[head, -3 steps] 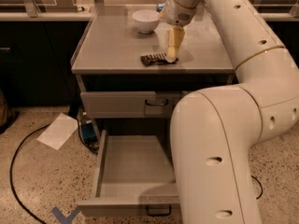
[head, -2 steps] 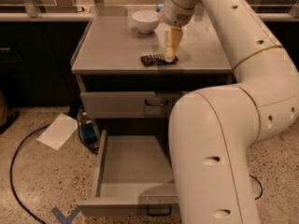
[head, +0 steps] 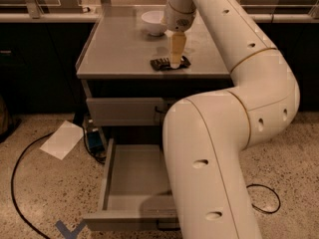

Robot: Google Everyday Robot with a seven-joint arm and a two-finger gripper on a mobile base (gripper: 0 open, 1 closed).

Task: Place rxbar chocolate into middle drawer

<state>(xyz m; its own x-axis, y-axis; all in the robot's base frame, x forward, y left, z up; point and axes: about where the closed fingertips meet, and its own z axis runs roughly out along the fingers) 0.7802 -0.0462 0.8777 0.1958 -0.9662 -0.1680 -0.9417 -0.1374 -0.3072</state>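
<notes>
The end effector (head: 175, 62) has dropped onto the rxbar chocolate (head: 160, 63), upper centre on the desk (head: 119, 49); its grip I cannot tell. The middle drawer (head: 130, 180) below stands open, ready.

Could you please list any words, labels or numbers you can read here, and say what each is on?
Nothing can be read.
Chocolate bar: pale lettering on the wrapper, too blurred to read.
Paper on the floor: no writing shows.
Blue mark on the floor: a shape, no letters.
Gripper, down at the bar on the cabinet top: no label shows.
</notes>
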